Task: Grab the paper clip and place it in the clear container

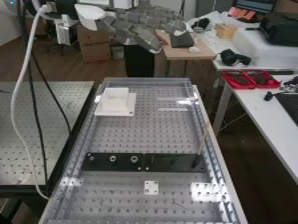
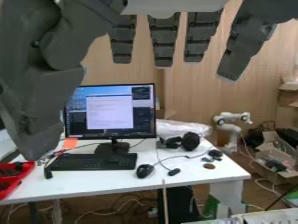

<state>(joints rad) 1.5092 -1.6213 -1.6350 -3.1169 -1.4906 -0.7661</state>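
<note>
Your hand [image 1: 130, 26] is raised beyond the worktop's 12 o'clock end in the high view, fingers straight and spread. The thin sliver toward 5 o'clock on the perforated worktop [image 1: 123, 135] is probably the paper clip [image 1: 179, 204]; the pale-edged outline toward 1 o'clock may be the clear container [image 1: 173, 109]. Approach high over the black strip [image 1: 110, 161] and upright stick [image 1: 201, 142], descend vertically, and pinch lightly across the wire with thumb and fingertip, barely brushing the metal; lift straight up before traversing.
</note>
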